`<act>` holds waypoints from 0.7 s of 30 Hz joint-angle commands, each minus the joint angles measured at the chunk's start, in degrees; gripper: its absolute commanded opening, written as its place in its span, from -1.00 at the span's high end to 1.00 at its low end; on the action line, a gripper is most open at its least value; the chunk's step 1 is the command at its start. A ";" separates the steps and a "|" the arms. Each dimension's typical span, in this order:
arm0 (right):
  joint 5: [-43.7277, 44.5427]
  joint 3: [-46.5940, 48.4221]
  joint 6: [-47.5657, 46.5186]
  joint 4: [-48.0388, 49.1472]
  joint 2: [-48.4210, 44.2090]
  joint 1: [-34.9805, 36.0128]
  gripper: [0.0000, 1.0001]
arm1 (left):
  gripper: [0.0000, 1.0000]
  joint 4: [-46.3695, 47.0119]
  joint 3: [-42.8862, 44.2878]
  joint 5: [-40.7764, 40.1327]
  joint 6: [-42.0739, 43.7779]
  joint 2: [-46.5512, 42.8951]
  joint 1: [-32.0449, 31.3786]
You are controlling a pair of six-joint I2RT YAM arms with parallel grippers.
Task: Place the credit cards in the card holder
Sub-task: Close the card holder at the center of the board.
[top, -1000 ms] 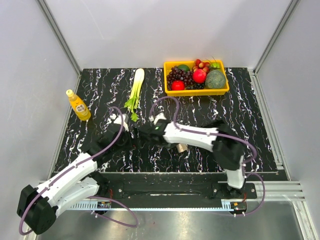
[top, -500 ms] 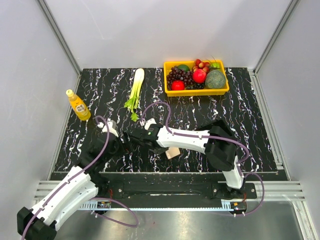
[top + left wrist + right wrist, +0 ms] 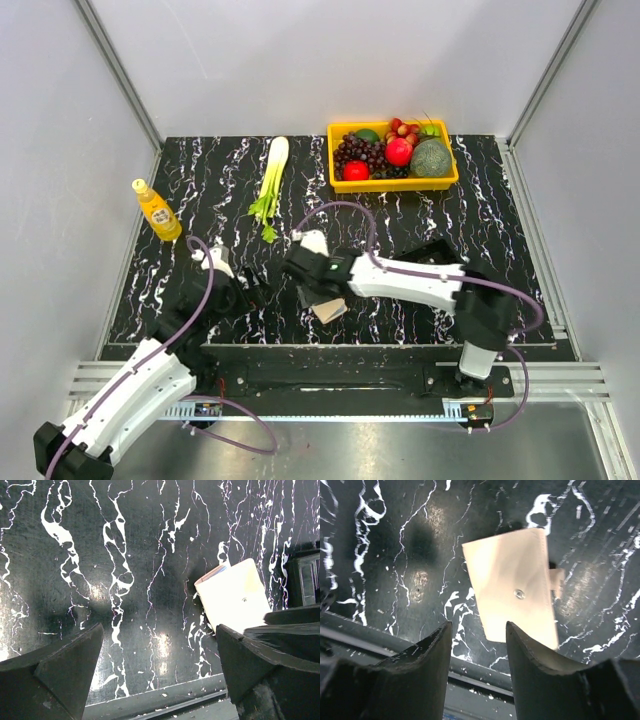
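Top external view, from the left: the left gripper [image 3: 157, 640] hangs spread wide, holding nothing. Just beside it the card holder [image 3: 328, 311] lies folded shut at the front of the table [image 3: 450, 220], freshly dropped by the right gripper [image 3: 479, 627], jaws now parted. Loading looks finished.

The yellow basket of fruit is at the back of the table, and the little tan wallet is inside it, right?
No. The card holder is not in the yellow basket; it lies on the black table near the front edge, as the top view shows. The basket of fruit is at the back.
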 commanded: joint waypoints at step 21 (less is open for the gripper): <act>-14.50 -27.38 -1.62 22.50 -22.43 -17.26 -0.06 | -0.70 17.61 18.25 6.57 10.70 45.74 -10.55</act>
